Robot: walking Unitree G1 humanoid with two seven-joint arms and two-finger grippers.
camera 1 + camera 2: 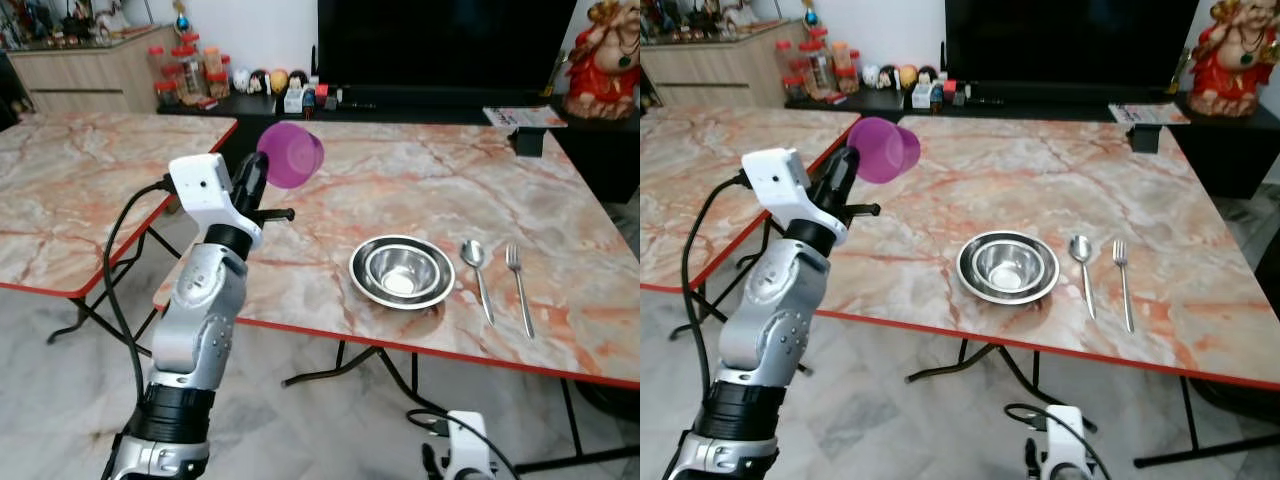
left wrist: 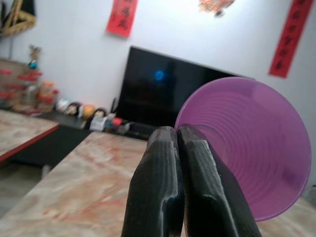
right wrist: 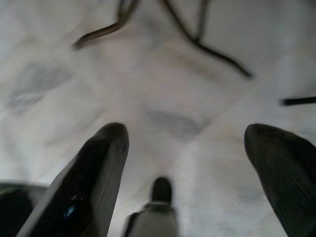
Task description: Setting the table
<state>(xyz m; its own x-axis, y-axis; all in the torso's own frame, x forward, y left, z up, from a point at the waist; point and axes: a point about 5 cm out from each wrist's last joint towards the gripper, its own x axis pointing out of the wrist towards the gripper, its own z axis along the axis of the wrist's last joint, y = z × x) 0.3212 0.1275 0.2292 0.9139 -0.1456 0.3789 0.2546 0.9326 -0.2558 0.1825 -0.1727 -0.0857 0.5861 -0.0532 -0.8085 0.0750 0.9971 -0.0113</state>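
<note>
My left gripper [image 1: 262, 172] is raised over the near left part of the marble table [image 1: 420, 190] and is shut on the rim of a purple plastic cup [image 1: 292, 154]. The cup is tipped on its side, well above the tabletop; in the left wrist view its mouth [image 2: 249, 143] faces the camera beside the closed fingers [image 2: 170, 182]. A steel bowl [image 1: 402, 270] sits near the front edge, with a spoon [image 1: 477, 272] and a fork [image 1: 518, 282] laid to its right. My right gripper [image 3: 192, 173] hangs low over the floor, open with nothing between its fingers.
A second marble table [image 1: 80, 190] stands to the left, with a narrow gap between the two. A dark TV [image 1: 440, 45] and a low cabinet with figurines and jars [image 1: 185, 70] run behind. A red statue [image 1: 605, 60] stands at the back right.
</note>
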